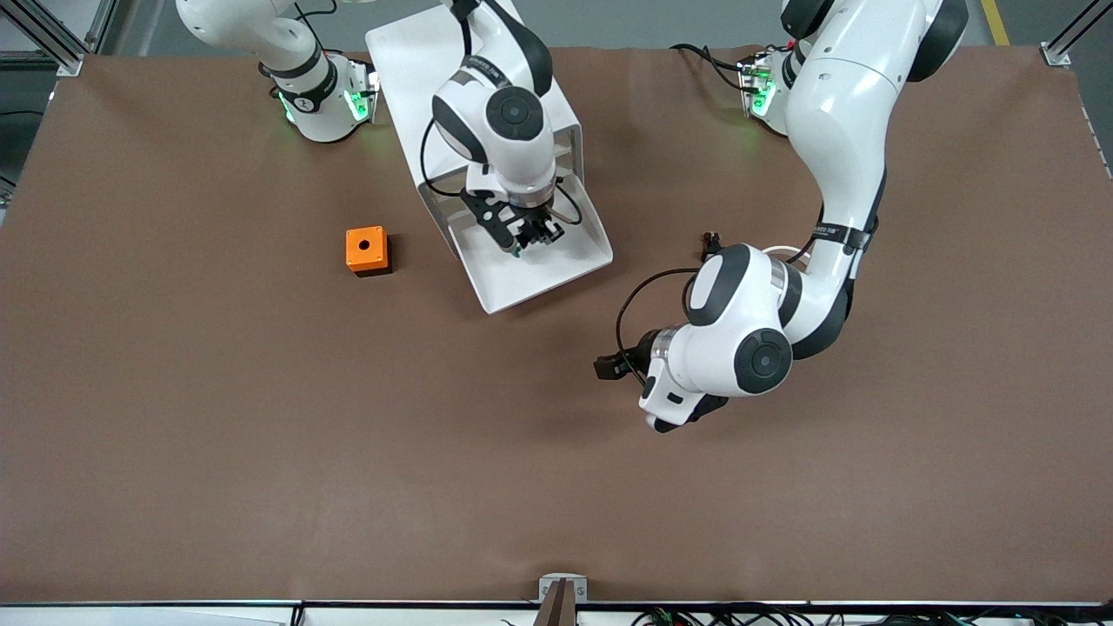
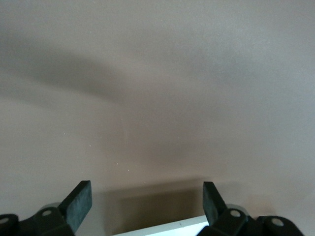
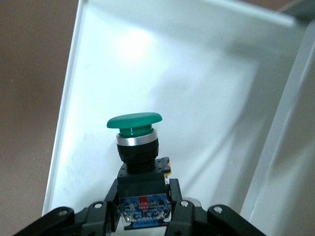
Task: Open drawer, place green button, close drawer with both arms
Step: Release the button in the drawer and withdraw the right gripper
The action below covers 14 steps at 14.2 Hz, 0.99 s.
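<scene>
Reaching from its base at the right arm's end of the brown desk, with the black two-finger right claw hanging over the pulled-out drawer. Pinching the blue-and-black body of the small push button with the round green cap between its fingertips, cap pointing away from the wrist, held above the drawer's bare white floor. Not touching the floor, as far as the right wrist view shows.

Standing open toward the front camera: the wide, shallow white plastic tray drawer, drawn out of the white boxy cabinet that sits between the two arm bases.

Waiting toward the left arm's end of the desk, nearer to the front camera than the drawer: the black left claw, fingers spread wide apart and gripping nothing, hovering over bare desk with only a thin white edge showing between them in the left wrist view.

Sitting on the desk beside the drawer, toward the right arm's end: a small orange cube with a hole in its top, well apart from both claws.
</scene>
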Each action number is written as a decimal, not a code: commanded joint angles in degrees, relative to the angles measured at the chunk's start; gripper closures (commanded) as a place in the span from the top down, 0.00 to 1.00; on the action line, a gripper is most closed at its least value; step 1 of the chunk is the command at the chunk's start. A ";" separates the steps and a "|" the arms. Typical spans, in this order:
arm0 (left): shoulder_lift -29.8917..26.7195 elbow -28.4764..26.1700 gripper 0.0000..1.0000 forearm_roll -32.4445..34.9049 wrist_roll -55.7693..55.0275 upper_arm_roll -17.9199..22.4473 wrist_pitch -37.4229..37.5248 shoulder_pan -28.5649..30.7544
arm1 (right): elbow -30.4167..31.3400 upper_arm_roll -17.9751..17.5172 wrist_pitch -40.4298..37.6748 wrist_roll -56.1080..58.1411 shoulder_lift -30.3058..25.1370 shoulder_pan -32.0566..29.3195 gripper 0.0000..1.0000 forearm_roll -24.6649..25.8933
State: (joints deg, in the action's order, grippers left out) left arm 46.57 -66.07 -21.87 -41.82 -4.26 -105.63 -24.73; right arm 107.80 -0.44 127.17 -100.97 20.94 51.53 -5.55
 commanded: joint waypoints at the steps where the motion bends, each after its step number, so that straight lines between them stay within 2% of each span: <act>1: -1.40 -1.60 0.99 2.96 -2.64 0.30 -0.98 -0.40 | -1.89 0.79 1.58 -3.00 2.52 1.21 0.00 0.10; 4: -1.31 -1.86 0.99 7.53 -7.12 -0.13 -4.39 -1.72 | -4.61 0.88 2.37 -6.16 6.21 3.14 0.00 0.28; 5: -1.22 -2.13 0.99 8.15 -8.36 -0.05 -5.71 -2.24 | -4.71 0.88 3.42 -6.87 6.92 3.23 0.03 0.37; 6: -1.22 -2.13 0.99 8.68 -8.98 -0.05 -6.59 -2.77 | -4.80 0.88 3.95 -7.14 7.19 3.14 0.29 0.28; 7: -1.13 -2.13 0.99 8.95 -9.94 -0.05 -6.95 -3.04 | -4.97 0.88 3.96 -7.22 7.45 3.14 0.82 0.28; 8: -1.05 -2.13 0.99 9.47 -11.17 -0.05 -7.39 -3.13 | -5.23 0.96 3.87 -7.14 7.63 3.14 1.00 0.37; 11: -0.61 -2.22 0.99 10.45 -13.19 -0.05 -9.67 -3.57 | -8.30 1.14 1.77 -3.21 7.54 0.61 1.00 2.21; 14: -0.17 -2.48 0.99 12.63 -16.88 -0.05 -11.26 -4.62 | -16.19 1.14 -12.95 16.60 6.67 -5.71 1.00 2.21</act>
State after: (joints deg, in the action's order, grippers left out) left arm 46.68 -67.77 -11.95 -55.89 -4.37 -115.47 -28.52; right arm 97.25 1.25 122.77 -95.48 28.17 50.65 -3.92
